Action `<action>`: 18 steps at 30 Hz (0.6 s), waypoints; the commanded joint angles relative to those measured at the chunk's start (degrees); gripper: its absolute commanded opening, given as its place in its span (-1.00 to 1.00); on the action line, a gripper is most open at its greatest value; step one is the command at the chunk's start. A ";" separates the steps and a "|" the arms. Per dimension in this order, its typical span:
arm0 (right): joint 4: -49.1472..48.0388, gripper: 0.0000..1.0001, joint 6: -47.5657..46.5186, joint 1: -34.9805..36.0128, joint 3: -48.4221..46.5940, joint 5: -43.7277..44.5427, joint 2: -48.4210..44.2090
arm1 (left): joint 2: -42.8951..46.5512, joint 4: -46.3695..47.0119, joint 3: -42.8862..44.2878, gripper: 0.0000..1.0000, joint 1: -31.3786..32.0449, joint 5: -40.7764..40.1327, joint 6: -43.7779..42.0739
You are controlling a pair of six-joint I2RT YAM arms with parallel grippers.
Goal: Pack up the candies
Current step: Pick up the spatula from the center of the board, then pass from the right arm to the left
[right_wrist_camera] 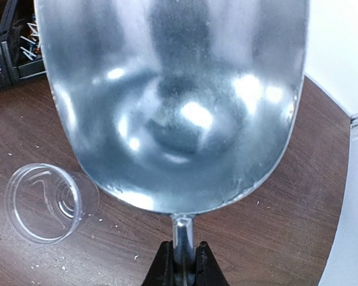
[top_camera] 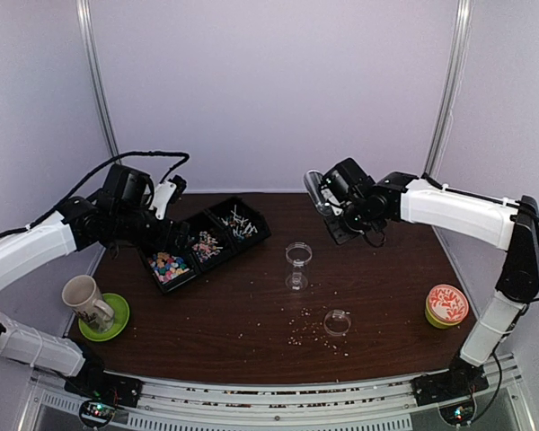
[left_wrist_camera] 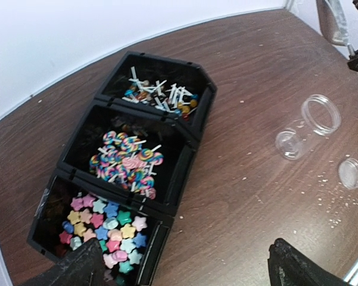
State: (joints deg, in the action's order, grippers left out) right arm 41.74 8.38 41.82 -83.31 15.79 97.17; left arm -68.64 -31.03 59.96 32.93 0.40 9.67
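The candies sit in a black three-compartment tray (left_wrist_camera: pixel 190 156) at the left centre of the top view. Its long axis runs diagonally from lower left to upper right. In the left wrist view, the star-shaped candies (left_wrist_camera: pixel 104 223) fill the compartment at lower left and the multicoloured swirl candies (left_wrist_camera: pixel 128 161) fill the middle one. The white stick candies (left_wrist_camera: pixel 161 92) fill the compartment at the upper end.

The right gripper (right_wrist_camera: pixel 179 265) is clenched on the thin handle of a metal scoop (right_wrist_camera: pixel 173 101). The scoop's bowl looks empty and fills most of the right wrist view. In the top view the scoop (top_camera: pixel 314 190) hangs above the table at upper centre, to the right of the tray and well apart from it. The white-stick end of the tray is the end nearest the scoop.

A clear open jar (top_camera: pixel 297 258) stands at the centre of the table, below the scoop in the frame. Its lid (top_camera: pixel 338 321) lies apart from it, lower and to the right, among pale crumbs (top_camera: pixel 301 332).

The left gripper (left_wrist_camera: pixel 185 271) hangs over the star end of the tray, its fingers spread wide and holding nothing.

The left arm is nearer the candies, but the right arm carries the scoop. The coming move likely needs the scoop to travel leftward across the frame to the tray. It would then dip along a compartment, since no candy is in the jar yet.
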 commanded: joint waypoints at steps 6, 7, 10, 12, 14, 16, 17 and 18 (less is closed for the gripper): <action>-5.11 -1.00 -10.45 11.12 4.16 11.48 -6.76 | 2.10 4.82 -1.53 0.91 -0.36 11.94 -3.45; -5.45 -1.00 -11.55 12.42 4.27 12.83 -6.85 | 2.03 4.91 -1.56 0.90 -0.36 12.88 -3.61; -6.14 -1.00 -15.13 16.72 4.23 17.31 -6.24 | 1.85 5.17 -1.65 0.87 -0.41 15.55 -4.04; -5.95 -1.00 -16.67 18.97 3.67 20.35 -5.27 | 1.71 5.26 -1.59 0.86 -0.37 17.38 -4.24; -5.81 -1.00 -18.01 20.81 3.07 23.16 -3.93 | 1.67 5.42 -1.57 0.85 -0.40 19.01 -4.39; -5.66 -1.00 -18.95 22.30 2.36 24.79 -2.81 | 1.78 5.73 -1.69 0.85 -0.34 21.06 -4.61; -5.71 -1.00 -19.33 22.94 2.17 25.59 -2.29 | 1.91 6.02 -1.84 0.84 -0.32 22.21 -4.61; -5.77 -1.00 -19.67 23.67 1.92 26.28 -1.78 | 1.99 6.32 -1.91 0.84 -0.36 23.25 -4.66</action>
State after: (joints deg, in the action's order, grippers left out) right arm 37.12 -8.08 63.44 -79.53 34.72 93.06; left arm -67.44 -28.32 58.85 32.93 17.74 6.26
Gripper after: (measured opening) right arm 0.084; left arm 0.922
